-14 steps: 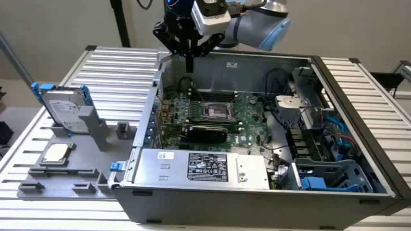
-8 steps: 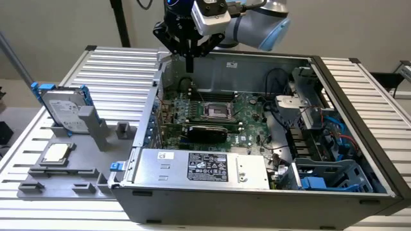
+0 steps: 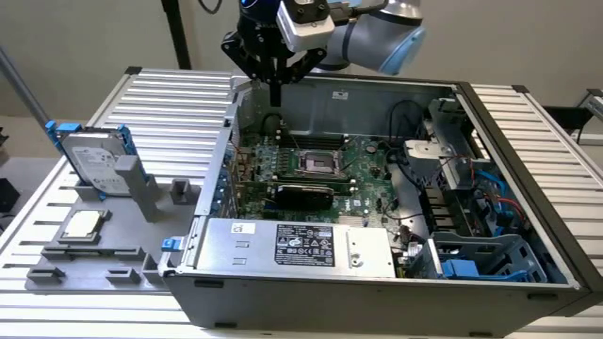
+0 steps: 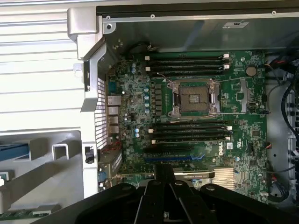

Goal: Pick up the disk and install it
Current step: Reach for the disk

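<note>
Silver-grey with a white label, one disk (image 3: 94, 161) stands on edge in a grey fixture (image 3: 146, 194) at the exterior view's left, about mid-height in the frame. I count two blue rails, one along each of its sides. Nothing is touching it. One small square silver chip (image 3: 82, 224) lies flat on the same fixture, nearer the lower left corner.

I see one arm with one gripper (image 3: 275, 90) at the upper middle of the exterior view, well apart from the disk. Its two black fingers point straight down and are pressed together, with nothing between them. It hangs over the rear edge of one open computer case (image 3: 527, 205).

Inside the case lies one green motherboard (image 3: 363, 201) with one empty processor socket (image 3: 318, 164). One silver box with a black label (image 3: 301, 247) sits along the case's near side, and one blue-grey plastic bay (image 3: 490, 263) sits in the lower right.

From the wrist view, the closed fingers (image 4: 161, 191) look down on the socket (image 4: 194, 99), which has two banks of black memory slots, one on each side.
</note>
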`<act>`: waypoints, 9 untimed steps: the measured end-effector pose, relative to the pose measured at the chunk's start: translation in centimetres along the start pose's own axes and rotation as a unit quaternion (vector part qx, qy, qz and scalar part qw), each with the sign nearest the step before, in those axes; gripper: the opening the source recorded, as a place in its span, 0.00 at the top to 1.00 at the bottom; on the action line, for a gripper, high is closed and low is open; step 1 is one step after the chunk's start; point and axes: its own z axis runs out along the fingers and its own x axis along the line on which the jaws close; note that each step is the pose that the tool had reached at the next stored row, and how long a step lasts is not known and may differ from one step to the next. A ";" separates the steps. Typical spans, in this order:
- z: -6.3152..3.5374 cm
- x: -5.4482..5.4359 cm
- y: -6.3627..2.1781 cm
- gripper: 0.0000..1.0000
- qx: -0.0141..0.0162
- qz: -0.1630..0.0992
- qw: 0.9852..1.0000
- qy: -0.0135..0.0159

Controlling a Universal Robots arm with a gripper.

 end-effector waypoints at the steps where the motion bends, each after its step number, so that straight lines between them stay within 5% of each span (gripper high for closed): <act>1: -0.01 0.4 -0.04 0.89 0.000 0.000 1.000 0.000; 9: -0.09 4.0 -0.31 0.89 0.000 0.000 1.000 0.000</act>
